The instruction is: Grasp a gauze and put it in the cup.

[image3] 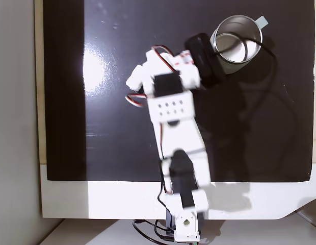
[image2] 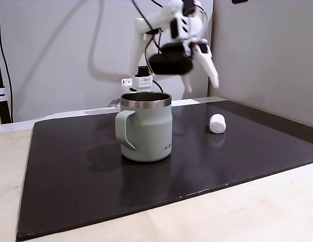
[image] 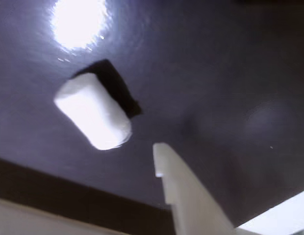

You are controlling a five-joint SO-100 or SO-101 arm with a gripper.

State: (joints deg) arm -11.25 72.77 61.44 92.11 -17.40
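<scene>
Above the black mat [image2: 70, 166], claw [image2: 201, 75] open and empty, high over gauze roll [image2: 217, 123].
Risk: roll sits skewed in wrist view [image: 93, 111]; off-centre descent could nudge it away from mug [image2: 145, 128].

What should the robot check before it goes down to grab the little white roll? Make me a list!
1. Gauze lying free on the dark mat, nothing on top of it: ok.
2. Gauze apart from the cup, so there is room to come down beside it: ok.
3. Cup upright with its mouth uncovered: ok.
4. Gripper holding nothing and open: ok, its fingers are spread and hang in the air above the mat.
5. Gripper lined up right over the gauze: cannot tell. In the wrist view the gauze sits off to the left of the finger.
6. Cup empty inside: ok, as far as the fixed view from above shows.
</scene>
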